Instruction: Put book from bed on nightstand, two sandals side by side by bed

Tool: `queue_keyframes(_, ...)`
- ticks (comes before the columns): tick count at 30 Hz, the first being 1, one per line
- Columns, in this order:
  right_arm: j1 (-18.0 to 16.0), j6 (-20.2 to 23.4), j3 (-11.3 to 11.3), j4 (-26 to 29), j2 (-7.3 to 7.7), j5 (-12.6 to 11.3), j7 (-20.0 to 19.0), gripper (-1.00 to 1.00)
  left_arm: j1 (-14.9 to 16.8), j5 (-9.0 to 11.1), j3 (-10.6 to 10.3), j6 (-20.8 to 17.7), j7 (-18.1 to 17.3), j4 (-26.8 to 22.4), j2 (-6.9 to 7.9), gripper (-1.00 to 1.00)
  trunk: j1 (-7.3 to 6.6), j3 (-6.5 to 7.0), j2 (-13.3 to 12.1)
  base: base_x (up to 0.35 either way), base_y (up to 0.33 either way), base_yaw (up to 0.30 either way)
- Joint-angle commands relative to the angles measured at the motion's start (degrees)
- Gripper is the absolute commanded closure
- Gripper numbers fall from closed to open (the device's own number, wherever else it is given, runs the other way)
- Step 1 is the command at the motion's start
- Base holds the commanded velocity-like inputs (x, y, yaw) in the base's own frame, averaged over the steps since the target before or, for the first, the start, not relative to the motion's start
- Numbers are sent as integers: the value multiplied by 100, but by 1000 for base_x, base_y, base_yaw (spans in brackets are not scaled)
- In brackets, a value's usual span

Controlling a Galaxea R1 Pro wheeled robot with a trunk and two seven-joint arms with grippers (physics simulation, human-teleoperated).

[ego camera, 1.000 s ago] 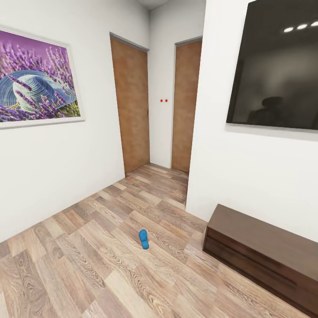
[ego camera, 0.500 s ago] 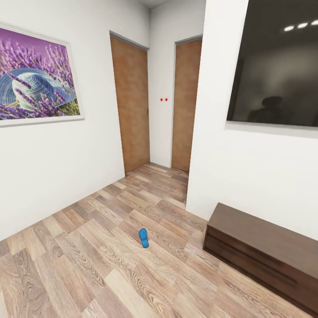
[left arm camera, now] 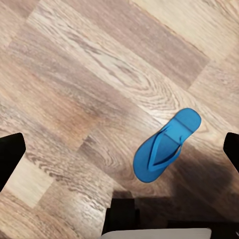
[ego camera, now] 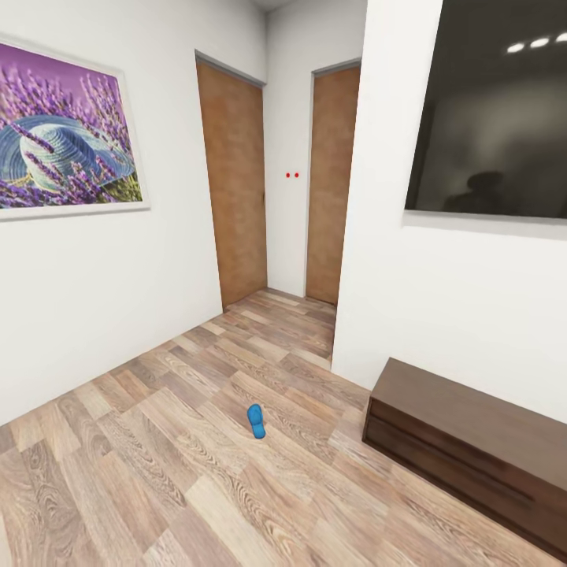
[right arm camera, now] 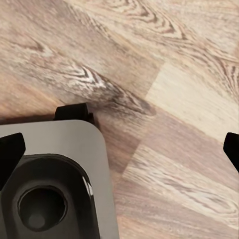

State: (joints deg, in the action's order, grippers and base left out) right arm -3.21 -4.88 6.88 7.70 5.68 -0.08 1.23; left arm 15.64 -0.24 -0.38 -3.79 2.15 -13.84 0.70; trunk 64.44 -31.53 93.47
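A single bright blue sandal (ego camera: 256, 420) lies sole-down on the light wood-plank floor (ego camera: 157, 472) of the bedroom, out in the open between the lavender picture (ego camera: 67, 138) on one wall and the long dark bench cabinet (ego camera: 465, 449) under a black screen (ego camera: 496, 110) on the other. Seen from the left wrist, a sandal (left arm camera: 167, 145) rests flat below the left gripper (left arm camera: 119, 149), nearer one dark fingertip than the other, its thong strap facing up; the two fingertips sit at opposite edges of the picture, spread wide with nothing between them. The right gripper (right arm camera: 119, 147) is likewise spread wide and empty above bare planks, close beside part of the robot's grey base (right arm camera: 55, 174). The sandal looks light, thin and somewhat flexible, probably foam or rubber, so it may bend or skid on the smooth floor under a sideways push; pinching across its narrow waist, or at the raised strap, appears the surest hold.
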Motion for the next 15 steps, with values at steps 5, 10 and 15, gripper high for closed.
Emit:
queue_keyframes(5, -4, -27, 32, -5, 8, -1, 0, -100, 0, -3, 0, -29, 14, -13, 0, -100, 110, -96, 205, 0, 0, 0)
queue_keyframes(10, -4, -29, 33, -5, 15, -1, 4, -100, 0, -3, 2, -27, 14, -13, 0, -100, 220, -186, 405, 0, 0, 0)
queue_keyframes(15, -4, -30, 33, -5, 22, -1, 1, -100, 0, -4, 3, 4, 14, -13, 0, -100, 330, -276, 606, 0, 0, 0)
